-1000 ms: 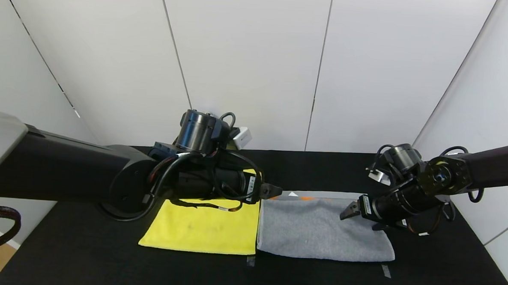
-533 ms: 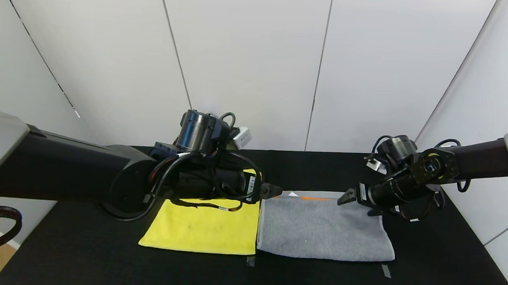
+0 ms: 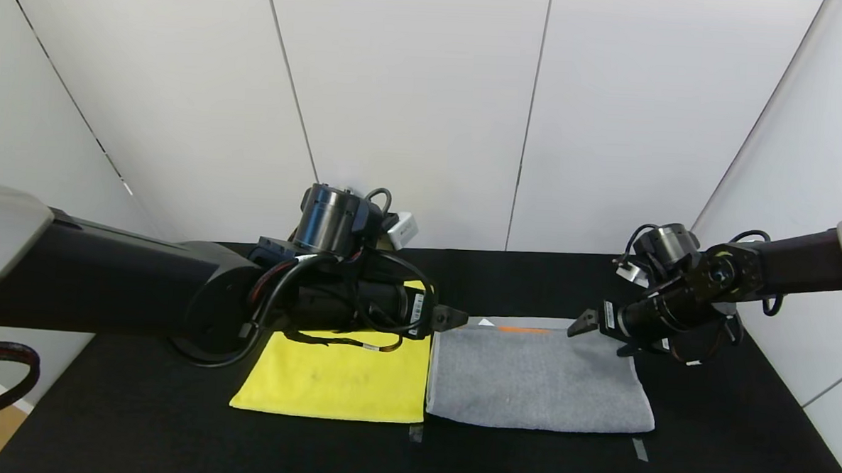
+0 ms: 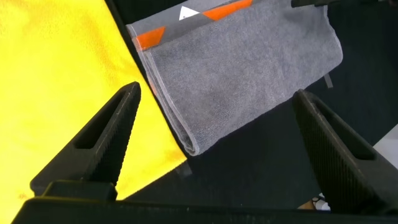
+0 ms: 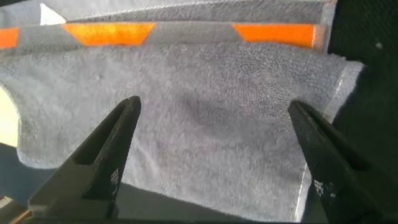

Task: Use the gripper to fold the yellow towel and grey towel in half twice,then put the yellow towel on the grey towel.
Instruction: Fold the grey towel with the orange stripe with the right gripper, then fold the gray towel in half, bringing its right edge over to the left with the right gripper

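Note:
The yellow towel [image 3: 336, 378] lies flat on the black table, its far part hidden under my left arm. Right beside it lies the grey towel [image 3: 536, 376], doubled over, with orange marks [image 3: 523, 330] along its far edge. My left gripper [image 3: 453, 317] hovers open over the far left corner of the grey towel, where the two cloths meet. My right gripper [image 3: 584, 323] hovers open above the grey towel's far right corner. In the left wrist view the gripper [image 4: 217, 93] spans the yellow towel [image 4: 56, 93] and the grey towel [image 4: 242, 68]. In the right wrist view the gripper [image 5: 214, 106] frames the grey towel [image 5: 211, 143].
White wall panels [image 3: 412, 108] close off the back and right of the table [image 3: 170, 439]. Two small tape marks [image 3: 416, 433] [image 3: 639, 449] sit on the table just in front of the grey towel.
My right gripper has moved from over the grey towel's right half back to its far right corner. The left arm and both towels have stayed put.

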Robot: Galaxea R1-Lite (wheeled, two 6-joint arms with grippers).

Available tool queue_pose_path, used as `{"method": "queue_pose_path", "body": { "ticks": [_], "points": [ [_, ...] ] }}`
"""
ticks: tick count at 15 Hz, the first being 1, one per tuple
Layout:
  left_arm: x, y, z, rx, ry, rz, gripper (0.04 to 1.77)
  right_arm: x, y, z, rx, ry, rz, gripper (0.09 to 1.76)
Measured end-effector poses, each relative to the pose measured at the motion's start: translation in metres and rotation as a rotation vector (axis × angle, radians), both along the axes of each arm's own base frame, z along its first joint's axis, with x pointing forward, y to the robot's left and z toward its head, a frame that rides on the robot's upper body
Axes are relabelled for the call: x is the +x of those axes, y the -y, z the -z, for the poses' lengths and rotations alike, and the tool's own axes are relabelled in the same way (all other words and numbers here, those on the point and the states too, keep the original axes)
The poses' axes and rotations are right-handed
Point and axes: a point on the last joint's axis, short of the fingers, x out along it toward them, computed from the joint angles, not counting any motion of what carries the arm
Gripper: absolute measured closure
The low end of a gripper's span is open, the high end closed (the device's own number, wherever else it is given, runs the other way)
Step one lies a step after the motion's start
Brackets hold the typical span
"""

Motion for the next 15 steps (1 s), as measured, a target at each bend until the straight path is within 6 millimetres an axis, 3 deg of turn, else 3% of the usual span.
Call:
{"method": "queue_pose_path", "body": {
  "ticks": [5, 8, 15],
  "points": [
    [0.0, 0.0, 0.0, 0.001, -0.001, 0.001, 0.09, -0.026, -0.001, -0.033, 0.016, 0.047, -0.014, 0.14],
    [-0.001, 0.001, 0.001, 0.001, -0.002, 0.003, 0.09, -0.04, 0.007, -0.042, 0.013, 0.052, -0.001, 0.14],
    [-0.001, 0.001, 0.001, 0.002, -0.002, 0.004, 0.09, -0.061, 0.025, -0.01, -0.025, -0.069, 0.028, 0.14]
  ]
}}
